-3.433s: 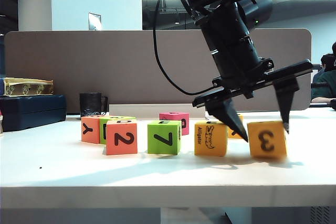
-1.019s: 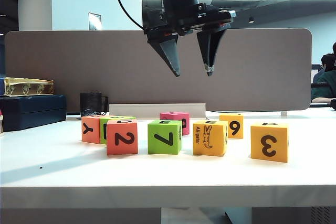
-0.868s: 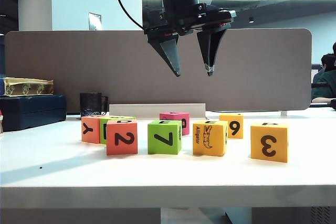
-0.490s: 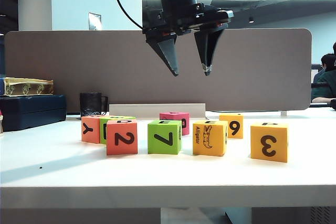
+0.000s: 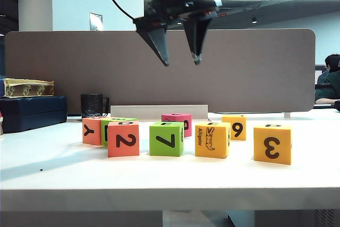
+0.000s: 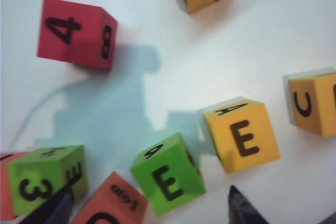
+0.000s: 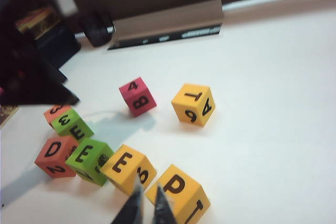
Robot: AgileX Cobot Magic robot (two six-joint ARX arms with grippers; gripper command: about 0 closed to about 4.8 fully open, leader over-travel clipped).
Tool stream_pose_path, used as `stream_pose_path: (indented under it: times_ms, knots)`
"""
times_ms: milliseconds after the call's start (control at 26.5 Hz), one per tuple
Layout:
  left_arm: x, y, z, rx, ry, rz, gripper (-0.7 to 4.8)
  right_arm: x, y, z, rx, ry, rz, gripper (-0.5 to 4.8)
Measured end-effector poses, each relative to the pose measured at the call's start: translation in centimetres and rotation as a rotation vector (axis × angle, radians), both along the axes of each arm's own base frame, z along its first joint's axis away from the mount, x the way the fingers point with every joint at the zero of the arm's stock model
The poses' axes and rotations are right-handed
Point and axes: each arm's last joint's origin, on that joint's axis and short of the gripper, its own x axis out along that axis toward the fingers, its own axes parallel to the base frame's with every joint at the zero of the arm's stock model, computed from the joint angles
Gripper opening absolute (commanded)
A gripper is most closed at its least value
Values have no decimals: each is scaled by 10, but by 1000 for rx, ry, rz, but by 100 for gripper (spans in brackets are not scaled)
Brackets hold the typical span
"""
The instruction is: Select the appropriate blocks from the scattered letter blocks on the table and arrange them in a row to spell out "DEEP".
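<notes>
Row of D, E, E, P blocks sits at desk front. Left claw apart, empty, high above; right claw nearly together over P. Close the E–P gap w/ light nudge, don't topple

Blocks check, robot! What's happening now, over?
Left gripper open, high above the blocks. Right gripper shut, empty, off the table. Row reads D, E, E, P. Nothing blocking.
</notes>
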Motion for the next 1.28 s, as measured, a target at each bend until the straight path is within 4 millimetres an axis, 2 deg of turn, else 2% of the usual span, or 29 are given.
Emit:
stream_pose_path:
  times_ms: [377,1094,1283]
  knots:
    - [7,34,25,-33,-41,68,371,24,1,-2,-46,104,14,23]
    - [10,40,25,-22,-36,71,371,44,1,-14,-89,197,32,23]
    - [10,41,25,-20,-35,72,365,54,1,-25,-89,272,36,23]
